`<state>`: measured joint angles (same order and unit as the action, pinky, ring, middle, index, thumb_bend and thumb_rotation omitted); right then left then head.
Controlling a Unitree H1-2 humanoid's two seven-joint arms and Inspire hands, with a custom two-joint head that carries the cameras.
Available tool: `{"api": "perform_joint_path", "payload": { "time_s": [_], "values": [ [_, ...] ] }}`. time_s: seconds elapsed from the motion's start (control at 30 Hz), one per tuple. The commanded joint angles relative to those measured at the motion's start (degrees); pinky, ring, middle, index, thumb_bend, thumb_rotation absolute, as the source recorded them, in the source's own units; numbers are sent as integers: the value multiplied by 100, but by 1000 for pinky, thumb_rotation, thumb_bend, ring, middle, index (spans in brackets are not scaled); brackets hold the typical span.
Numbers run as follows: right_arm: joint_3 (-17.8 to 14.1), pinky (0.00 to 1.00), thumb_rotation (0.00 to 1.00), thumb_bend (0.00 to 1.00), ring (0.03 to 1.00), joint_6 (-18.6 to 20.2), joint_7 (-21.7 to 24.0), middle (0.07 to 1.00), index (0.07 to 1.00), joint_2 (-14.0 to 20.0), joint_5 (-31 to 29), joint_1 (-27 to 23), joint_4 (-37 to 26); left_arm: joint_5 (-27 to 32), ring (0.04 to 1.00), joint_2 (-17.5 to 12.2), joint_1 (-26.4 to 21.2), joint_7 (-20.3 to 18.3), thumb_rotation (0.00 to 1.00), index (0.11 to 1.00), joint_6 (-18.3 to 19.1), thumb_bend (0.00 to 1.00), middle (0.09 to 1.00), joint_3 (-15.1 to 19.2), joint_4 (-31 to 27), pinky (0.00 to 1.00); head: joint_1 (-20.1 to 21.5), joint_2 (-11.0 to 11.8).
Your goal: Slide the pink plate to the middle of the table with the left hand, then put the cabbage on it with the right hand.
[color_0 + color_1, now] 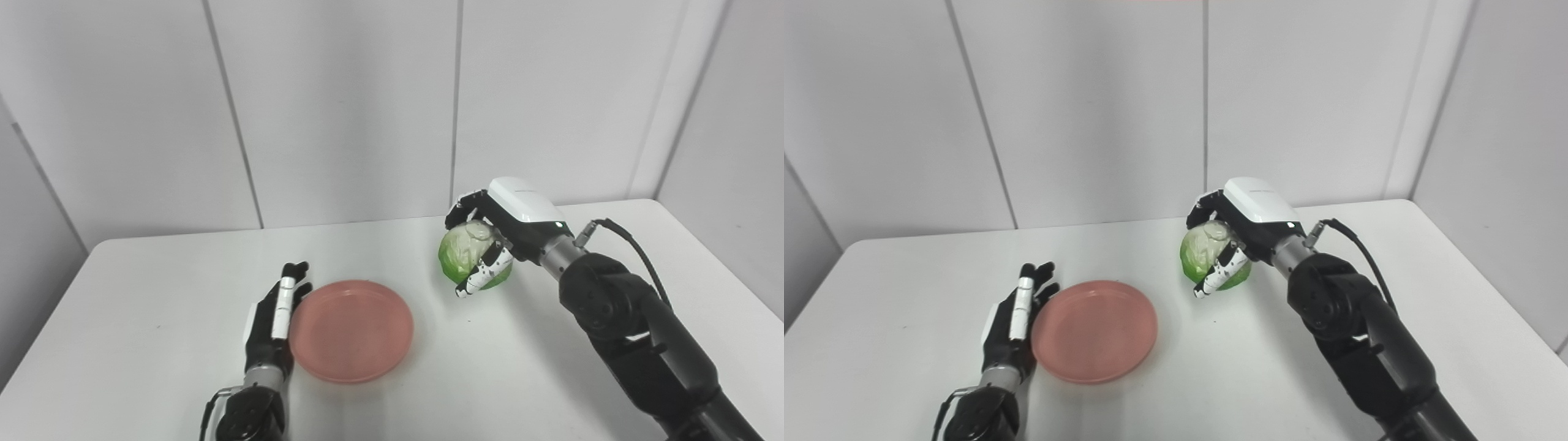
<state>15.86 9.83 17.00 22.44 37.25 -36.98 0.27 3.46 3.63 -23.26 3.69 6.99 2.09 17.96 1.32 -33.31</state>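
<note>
both hands work: our left hand point(277, 318), fingers straight and apart, flanks the plate point(351, 331) to push; right hand point(490, 236) clamps the cabbage point(462, 251) for carrying.

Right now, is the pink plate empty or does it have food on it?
Empty. The pink plate shows only its bare surface; the cabbage is in the right hand, off to one side.

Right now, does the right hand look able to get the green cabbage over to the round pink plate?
Probably yes. The right hand is shut on the green cabbage, and the bare white table lies between it and the round pink plate. The left hand rests at the plate's left edge, out of the way.
</note>
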Motion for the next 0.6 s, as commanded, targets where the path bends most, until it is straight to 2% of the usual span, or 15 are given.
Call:
{"api": "perform_joint_path", "payload": {
  "time_s": [0.0,0.23,0.57],
  "values": [
    [-8,263,0,518,387,-260,-248,478,514,-139,4,-328,-13,-135,874,172,-202,46,926,773,-11,774,907,-139,80,937,-187,11],
    [226,326,0,520,421,-667,-386,511,489,-396,0,-255,190,-352,877,287,-320,197,963,773,-232,788,909,-254,428,936,-678,68],
    [395,283,0,519,398,-1146,-735,489,505,-787,2,-181,623,-425,864,407,-412,301,959,760,-684,767,902,-239,896,954,-973,131]
  ]
}}
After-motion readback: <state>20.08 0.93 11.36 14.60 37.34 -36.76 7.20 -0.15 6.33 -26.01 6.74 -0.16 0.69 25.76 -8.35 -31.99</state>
